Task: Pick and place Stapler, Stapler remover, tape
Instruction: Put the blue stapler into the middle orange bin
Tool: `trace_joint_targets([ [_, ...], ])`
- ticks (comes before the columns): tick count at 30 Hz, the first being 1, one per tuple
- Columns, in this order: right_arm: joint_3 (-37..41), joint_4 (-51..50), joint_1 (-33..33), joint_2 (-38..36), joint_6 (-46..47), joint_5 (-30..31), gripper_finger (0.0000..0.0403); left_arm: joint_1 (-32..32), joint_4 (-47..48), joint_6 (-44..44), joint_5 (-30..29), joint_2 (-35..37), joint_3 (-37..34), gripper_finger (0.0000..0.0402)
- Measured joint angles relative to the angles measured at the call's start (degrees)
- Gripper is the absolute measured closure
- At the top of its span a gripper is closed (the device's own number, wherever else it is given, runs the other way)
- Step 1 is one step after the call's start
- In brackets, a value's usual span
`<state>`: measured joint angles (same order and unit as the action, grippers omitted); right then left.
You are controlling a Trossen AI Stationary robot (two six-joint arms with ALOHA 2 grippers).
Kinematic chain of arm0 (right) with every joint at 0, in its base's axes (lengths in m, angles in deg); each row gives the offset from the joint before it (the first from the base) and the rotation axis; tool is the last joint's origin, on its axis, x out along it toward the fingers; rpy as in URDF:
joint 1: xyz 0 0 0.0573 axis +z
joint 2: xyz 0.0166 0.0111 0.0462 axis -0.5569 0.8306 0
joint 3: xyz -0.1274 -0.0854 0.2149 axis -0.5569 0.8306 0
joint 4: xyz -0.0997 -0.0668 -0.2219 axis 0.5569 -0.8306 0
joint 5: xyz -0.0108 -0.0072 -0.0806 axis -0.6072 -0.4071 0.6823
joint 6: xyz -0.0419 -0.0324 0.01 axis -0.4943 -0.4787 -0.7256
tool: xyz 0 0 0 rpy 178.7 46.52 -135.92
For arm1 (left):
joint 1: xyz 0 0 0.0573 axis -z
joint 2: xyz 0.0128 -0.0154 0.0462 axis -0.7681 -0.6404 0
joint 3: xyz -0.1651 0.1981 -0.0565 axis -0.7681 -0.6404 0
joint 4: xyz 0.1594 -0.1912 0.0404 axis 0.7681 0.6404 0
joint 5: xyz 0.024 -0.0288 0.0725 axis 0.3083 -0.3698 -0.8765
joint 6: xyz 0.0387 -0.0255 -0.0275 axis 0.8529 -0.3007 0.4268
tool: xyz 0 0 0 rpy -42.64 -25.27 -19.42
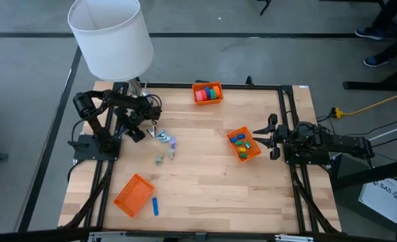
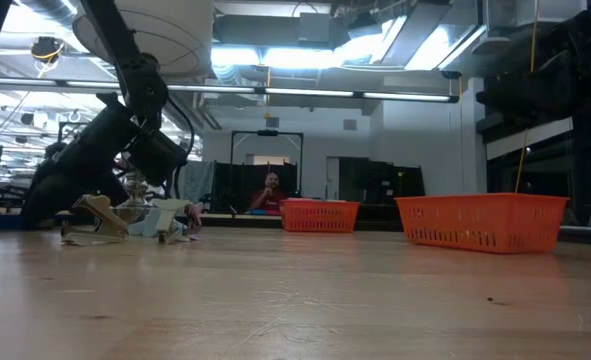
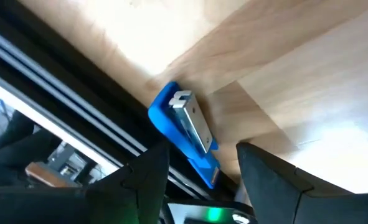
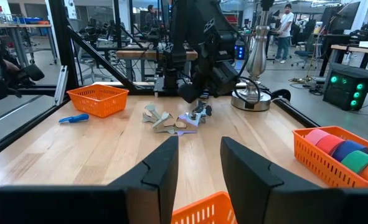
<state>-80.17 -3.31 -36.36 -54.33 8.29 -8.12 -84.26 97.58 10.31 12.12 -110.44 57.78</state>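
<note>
White lampshade (image 1: pixel 109 33) looms closest to the overhead lens, just beyond the upper left corner of the wooden table (image 1: pixel 205 181).

Three orange baskets stand on the boards. One basket at top centre (image 1: pixel 208 93) holds the tape (image 1: pixel 209 93), its rolls showing red, pink, green and orange. A second basket at right of centre (image 1: pixel 243 144) carries small blue, green and yellow pieces (image 1: pixel 239 142). The third basket (image 1: pixel 133 195) lies tilted at lower left.

One blue stapler (image 1: pixel 155 206) rests just beside that third basket, near the bottom edge. Staple removers (image 1: pixel 164 144) lie scattered left of centre, perhaps five, though they are too small to count with certainty.

At the left, the left gripper (image 1: pixel 139 132) hangs just beside the scatter, fingers part open and gripping nothing. Its own camera frames another blue tool between the two fingertips, hard by the black edge rail.

At the right, the right gripper (image 1: pixel 260 138) sits level beside the second basket, fingers (image 4: pixel 162 165) part open and empty.

Black frame rails (image 1: pixel 287 121) run along both sides, crowding the arms. Bare wood stretches across the centre and lower right.

Across the room beyond the table, one person in red (image 2: pixel 270 192) sits.
</note>
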Motion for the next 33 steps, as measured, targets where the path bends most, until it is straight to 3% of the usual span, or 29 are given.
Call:
trace_joint_targets([
  [7,0.0,0.0,0.0,0.0,0.0,0.0,0.0279,-4.9,-0.8,4.5,4.3,0.1,0.1,0.0218],
  [14,0.0,0.0,0.0,0.0,0.0,0.0,0.0279,-9.0,-1.3,5.4,7.8,0.1,0.1,0.0261],
  [26,0.0,0.0,0.0,0.0,0.0,0.0,0.0279,-1.6,-1.5,5.1,6.0,-0.1,0.0,0.0339],
  [33,0.0,0.0,0.0,0.0,0.0,0.0,0.0279,2.8,-2.3,5.2,4.6,-0.2,5.0,0.0362],
])
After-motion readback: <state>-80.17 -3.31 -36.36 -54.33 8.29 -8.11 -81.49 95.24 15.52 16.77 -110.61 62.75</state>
